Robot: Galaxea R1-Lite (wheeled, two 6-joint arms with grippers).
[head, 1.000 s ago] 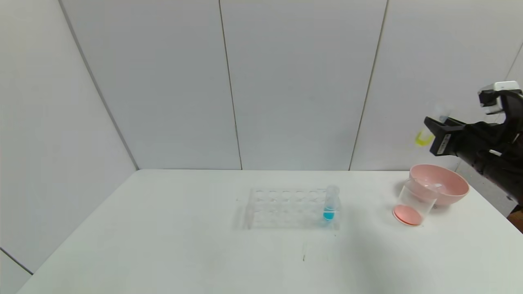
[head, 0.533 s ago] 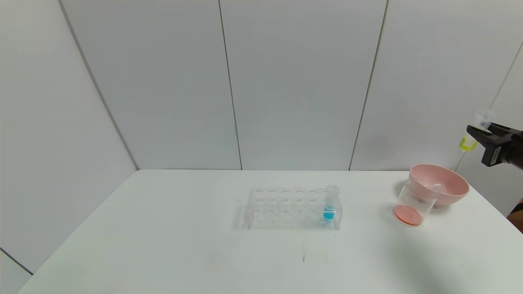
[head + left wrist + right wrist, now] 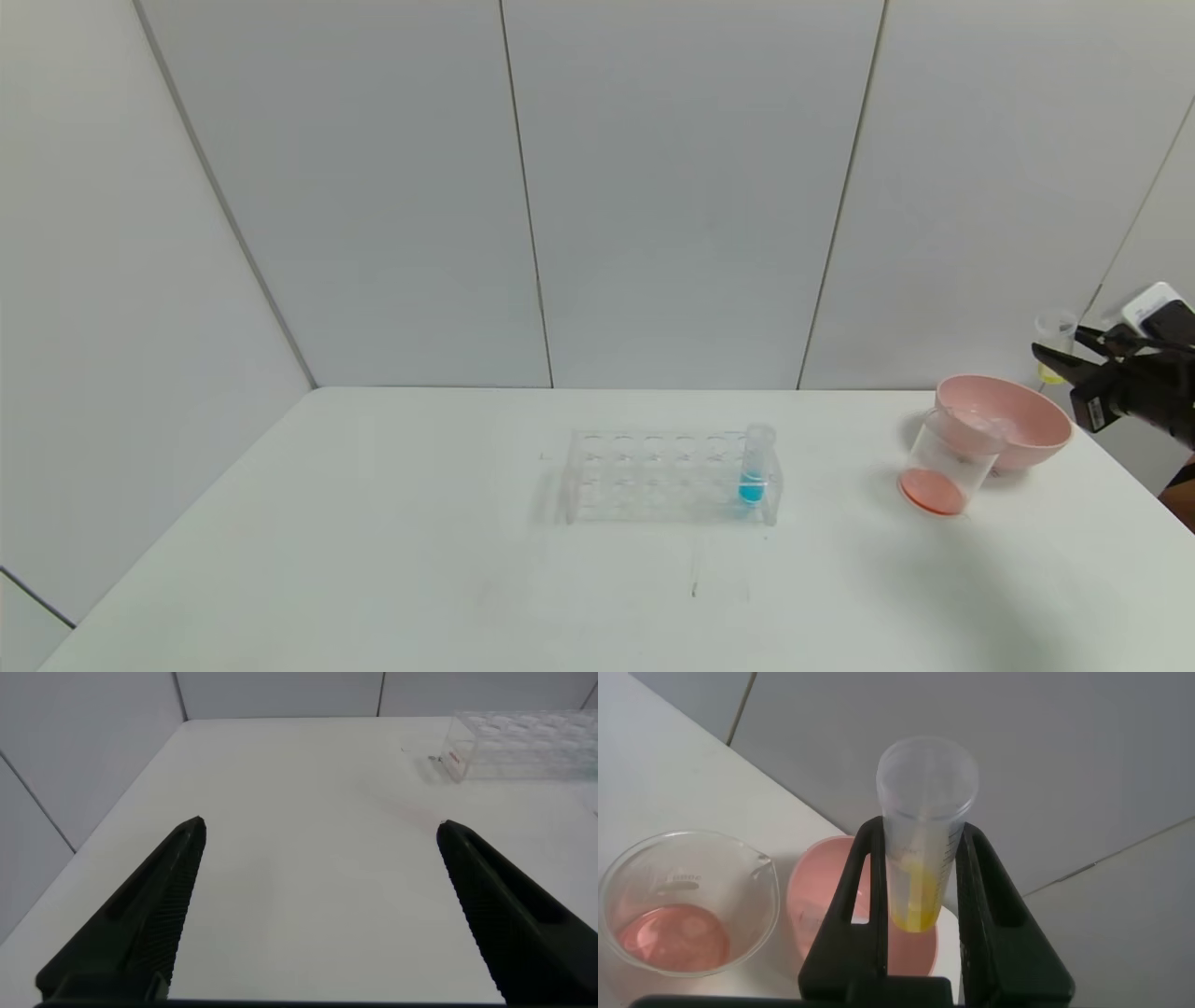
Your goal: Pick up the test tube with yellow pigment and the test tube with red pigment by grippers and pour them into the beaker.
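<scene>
At the right edge of the head view, the right pincer (image 3: 1064, 355) clamps its black fingers on the slim clear test tube with yellow pigment (image 3: 922, 840), held upright above the smooth pink bowl (image 3: 1013, 420). Beside it, the glassy cylindrical beaker (image 3: 945, 464) holds reddish liquid on the white desk (image 3: 373, 560). The left pincer (image 3: 318, 910) gapes wide, holding nothing

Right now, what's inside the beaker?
The beaker holds a shallow layer of pinkish-red liquid at its bottom, nothing else. The yellow tube sits upright in the right gripper, its yellow liquid unpoured.
</scene>
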